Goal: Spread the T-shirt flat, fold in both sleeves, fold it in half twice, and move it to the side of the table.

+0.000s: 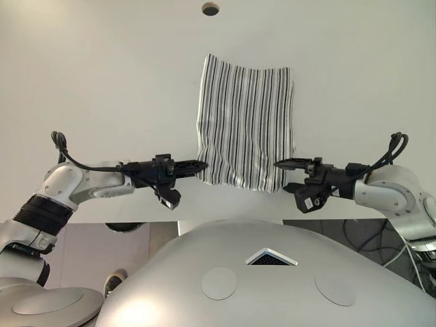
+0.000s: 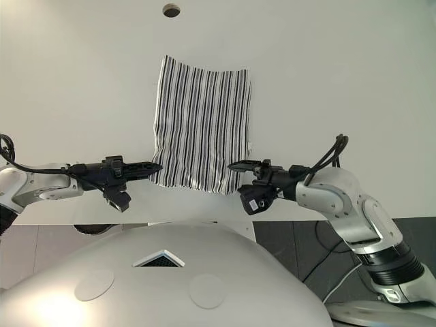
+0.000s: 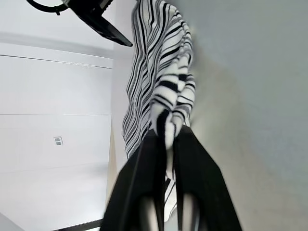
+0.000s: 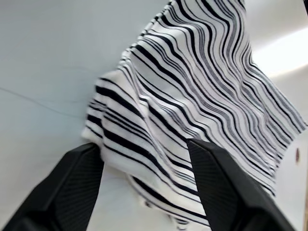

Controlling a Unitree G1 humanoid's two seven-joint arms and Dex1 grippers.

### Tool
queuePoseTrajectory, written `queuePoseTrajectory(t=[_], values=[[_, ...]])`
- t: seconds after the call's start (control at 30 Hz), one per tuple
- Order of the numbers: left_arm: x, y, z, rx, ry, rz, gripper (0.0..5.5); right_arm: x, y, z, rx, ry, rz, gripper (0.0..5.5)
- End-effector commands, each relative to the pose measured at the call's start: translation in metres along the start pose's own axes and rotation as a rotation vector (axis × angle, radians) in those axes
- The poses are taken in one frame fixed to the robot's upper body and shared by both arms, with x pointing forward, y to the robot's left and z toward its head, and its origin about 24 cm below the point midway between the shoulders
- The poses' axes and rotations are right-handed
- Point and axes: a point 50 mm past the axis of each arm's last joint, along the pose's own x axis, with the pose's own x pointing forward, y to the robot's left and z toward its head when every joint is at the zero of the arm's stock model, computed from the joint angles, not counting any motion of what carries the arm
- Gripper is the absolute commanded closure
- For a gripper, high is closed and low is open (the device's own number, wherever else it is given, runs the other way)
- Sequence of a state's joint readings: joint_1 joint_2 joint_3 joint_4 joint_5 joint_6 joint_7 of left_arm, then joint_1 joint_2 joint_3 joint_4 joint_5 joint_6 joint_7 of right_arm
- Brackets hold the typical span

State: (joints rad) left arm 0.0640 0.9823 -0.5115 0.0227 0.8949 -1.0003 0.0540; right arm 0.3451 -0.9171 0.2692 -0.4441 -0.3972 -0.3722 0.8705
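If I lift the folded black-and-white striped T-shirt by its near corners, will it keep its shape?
Probably not: the black-and-white striped T-shirt bunches softly where the left claw pinches its corner, so it looks floppy. Likely light, being thin cloth. Its layers may slip apart, since the right claw stands open around the other corner.

The black-and-white striped cloth T-shirt [image 1: 246, 122] lies on the white flat table [image 1: 102, 88], left gripper [image 1: 203, 165] and right gripper [image 1: 281, 175] at its near corners.

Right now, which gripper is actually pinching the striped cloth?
The left gripper, shut on a corner of the black-and-white striped T-shirt; the right gripper stands open.
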Motion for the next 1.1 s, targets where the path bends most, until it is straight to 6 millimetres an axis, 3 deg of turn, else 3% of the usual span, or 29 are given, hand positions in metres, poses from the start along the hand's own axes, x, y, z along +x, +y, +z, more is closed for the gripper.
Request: queuePoseTrajectory(t=[0.03, 0.27, 0.77, 1.0, 1.1], values=[[-0.005, -0.047, 0.024, -0.122, -0.023, -0.228, 5.41, 0.008, 0.024, -0.020, 0.044, 0.117, 0.153, 2.39], [-0.005, -0.046, 0.026, -0.126, -0.022, -0.220, 5.41, 0.020, 0.023, -0.017, 0.033, 0.074, 0.177, 2.39], [-0.004, -0.041, 0.025, -0.176, -0.013, -0.191, 5.41, 0.019, 0.027, -0.007, 0.101, 0.001, 0.195, 5.42], [-0.004, -0.030, 0.033, -0.291, -0.044, -0.109, 5.43, 0.003, 0.019, -0.009, 0.213, -0.020, 0.121, 5.50], [-0.008, -0.016, 0.039, -0.364, -0.054, -0.055, 5.43, -0.017, 0.014, -0.005, 0.273, -0.051, 0.079, 5.50]])
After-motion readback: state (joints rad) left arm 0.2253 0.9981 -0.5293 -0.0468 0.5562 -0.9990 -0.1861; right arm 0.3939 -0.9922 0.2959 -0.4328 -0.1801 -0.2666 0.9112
